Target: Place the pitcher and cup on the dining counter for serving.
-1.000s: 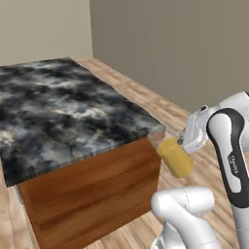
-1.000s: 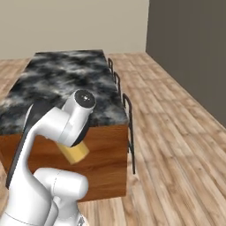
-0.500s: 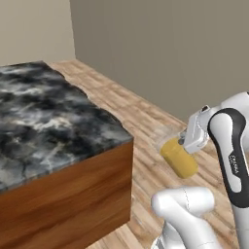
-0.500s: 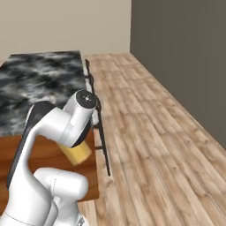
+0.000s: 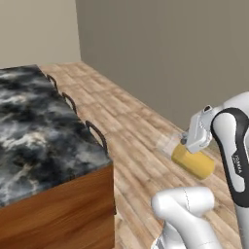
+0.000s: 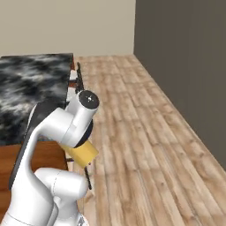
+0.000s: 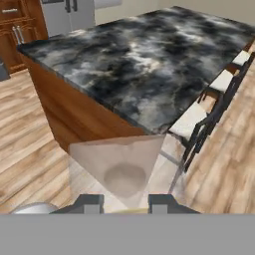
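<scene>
While it is held off the floor, the pitcher [image 5: 193, 161] lies tilted almost on its side — yellow body low, clear rim [image 7: 117, 162] pointing toward the dining counter [image 5: 34, 126]. The gripper [image 7: 125, 202] is closed narrowly on it, fingers [image 7: 85, 202] near its clear rim. The dark marbled surface stands well apart to the left, with white-seated stools [image 7: 191, 119] along its edge above the wooden floor [image 6: 145, 132].
</scene>
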